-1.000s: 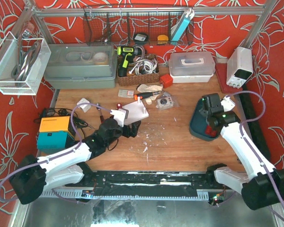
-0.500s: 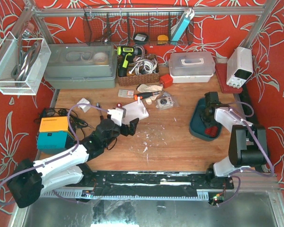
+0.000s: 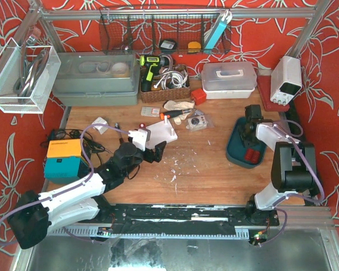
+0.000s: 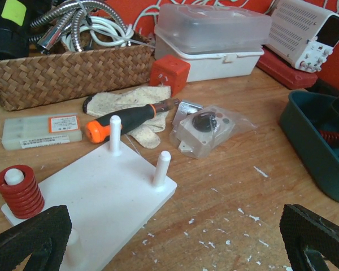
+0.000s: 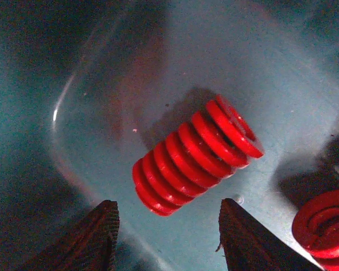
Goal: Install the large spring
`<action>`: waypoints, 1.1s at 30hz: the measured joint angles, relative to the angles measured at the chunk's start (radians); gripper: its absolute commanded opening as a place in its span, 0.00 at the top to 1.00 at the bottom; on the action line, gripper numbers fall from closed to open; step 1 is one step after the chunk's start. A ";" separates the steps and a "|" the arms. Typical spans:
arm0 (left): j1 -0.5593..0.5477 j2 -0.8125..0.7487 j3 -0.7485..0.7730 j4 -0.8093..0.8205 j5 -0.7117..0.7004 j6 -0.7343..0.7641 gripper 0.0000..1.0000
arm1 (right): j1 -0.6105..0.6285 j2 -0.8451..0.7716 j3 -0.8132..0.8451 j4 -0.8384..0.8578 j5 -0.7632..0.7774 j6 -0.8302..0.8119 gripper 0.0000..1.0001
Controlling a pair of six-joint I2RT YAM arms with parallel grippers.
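The large spring (image 5: 198,155) lies on its side in the teal bin (image 3: 234,150) at the table's right edge, beneath the parted right gripper (image 5: 166,240); stiff, light and prone to roll, it is best pinched across its middle coils, the left gripper (image 4: 172,243) likewise spread.

A large red coil spring (image 5: 196,156) lies on its side, angled diagonally, on the floor of a teal bin (image 5: 101,84). On the desk, a white peg board (image 4: 110,197) holds another red spring (image 4: 20,191) upright on its corner peg.
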 measured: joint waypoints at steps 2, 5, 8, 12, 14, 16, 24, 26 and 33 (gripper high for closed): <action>0.000 0.000 0.000 0.000 0.000 0.000 0.00 | -0.006 0.010 0.000 0.000 0.000 0.013 0.47; 0.000 0.001 0.000 0.000 -0.001 0.003 0.00 | -0.020 0.040 0.005 -0.001 0.000 0.026 0.47; -0.001 0.001 0.000 0.000 -0.001 0.004 0.00 | -0.035 0.072 0.018 -0.001 0.000 0.034 0.47; -0.001 0.001 0.000 0.000 -0.002 0.006 0.00 | -0.048 0.090 0.032 0.001 0.000 0.043 0.52; -0.001 0.002 0.000 0.000 -0.002 0.006 0.00 | -0.053 0.097 0.034 0.006 -0.001 0.046 0.57; -0.002 0.004 0.000 0.000 -0.003 0.007 0.00 | -0.057 0.102 0.034 0.014 -0.001 0.048 0.62; -0.006 0.009 0.000 -0.001 -0.015 0.010 0.00 | -0.067 0.108 0.034 0.046 -0.005 0.038 0.69; -0.007 0.009 0.000 -0.001 -0.018 0.011 0.00 | -0.067 0.108 0.034 0.048 -0.006 0.029 0.64; -0.012 0.009 0.000 -0.001 -0.023 0.011 0.00 | -0.068 0.100 0.035 0.036 0.006 -0.003 0.50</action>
